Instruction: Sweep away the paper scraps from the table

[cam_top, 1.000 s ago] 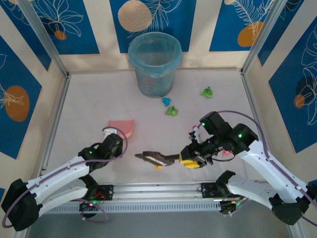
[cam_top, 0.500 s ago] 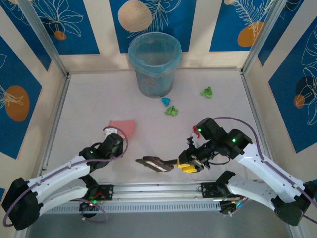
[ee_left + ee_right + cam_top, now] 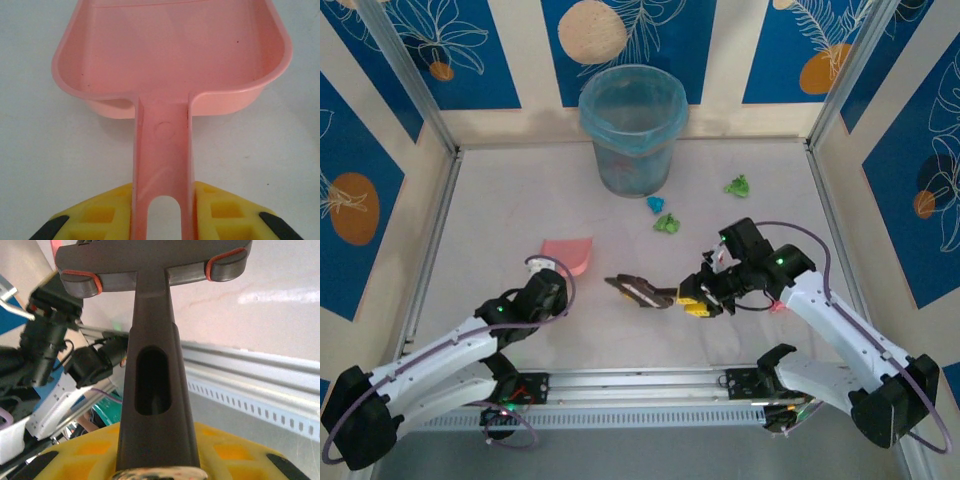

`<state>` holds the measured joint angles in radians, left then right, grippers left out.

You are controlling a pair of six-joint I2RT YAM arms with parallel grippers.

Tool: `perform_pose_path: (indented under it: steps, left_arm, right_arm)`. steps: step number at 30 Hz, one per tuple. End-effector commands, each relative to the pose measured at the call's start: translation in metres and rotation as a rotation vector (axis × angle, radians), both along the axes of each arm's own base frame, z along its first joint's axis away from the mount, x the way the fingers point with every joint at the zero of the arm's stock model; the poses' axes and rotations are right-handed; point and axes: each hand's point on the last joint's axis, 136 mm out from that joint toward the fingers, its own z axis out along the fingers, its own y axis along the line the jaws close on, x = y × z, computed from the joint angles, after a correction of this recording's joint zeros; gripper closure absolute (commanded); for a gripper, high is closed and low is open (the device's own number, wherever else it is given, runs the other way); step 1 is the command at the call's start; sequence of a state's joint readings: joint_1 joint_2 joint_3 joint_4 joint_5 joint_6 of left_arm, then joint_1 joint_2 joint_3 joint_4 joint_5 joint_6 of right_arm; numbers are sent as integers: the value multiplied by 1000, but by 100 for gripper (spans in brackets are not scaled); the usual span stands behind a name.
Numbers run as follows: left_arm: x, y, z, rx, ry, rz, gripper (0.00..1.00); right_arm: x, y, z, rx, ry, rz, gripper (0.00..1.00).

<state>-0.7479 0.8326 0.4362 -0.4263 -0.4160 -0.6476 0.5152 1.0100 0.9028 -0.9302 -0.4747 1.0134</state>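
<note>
L jaws grip pink dustpan (image 3: 170, 60), R jaws grip brush (image 3: 638, 290) over table (image 3: 510, 200).

The left arm (image 3: 440, 355) stretches low and forward from its base, the left gripper (image 3: 546, 272) clamped on a pink dustpan handle (image 3: 162, 150). The right arm (image 3: 840, 322) bends at the elbow and reaches inward, wrist turned toward the left, the right gripper (image 3: 700, 303) closed tight around a dark brush handle (image 3: 152, 380).
</note>
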Motion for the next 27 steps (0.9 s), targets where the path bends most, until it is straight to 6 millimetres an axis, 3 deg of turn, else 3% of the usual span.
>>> perform_pose_path:
  steps: [1, 10, 14, 19, 23, 27]
  left_arm:
    - [-2, -3, -1, -17, 8, -20, 94]
    - [-8, -5, 8, -26, 11, -71, 94]
    - [-10, 2, 15, -20, -12, -61, 94]
    - [-15, 8, 17, -18, -20, -50, 95]
    - [-22, -7, 15, -83, 25, -108, 94]
    - [-37, -21, 10, -165, 110, -150, 100]
  right_arm:
    - [24, -3, 5, 27, -91, -24, 100]
    - [60, 5, 10, 121, -103, -78, 100]
    - [53, 5, 20, 136, -81, -52, 100]
    - [42, -10, 53, 94, -189, -67, 100]
    - [33, -12, 71, 116, -219, -54, 100]
    - [30, -15, 65, 98, -208, -64, 100]
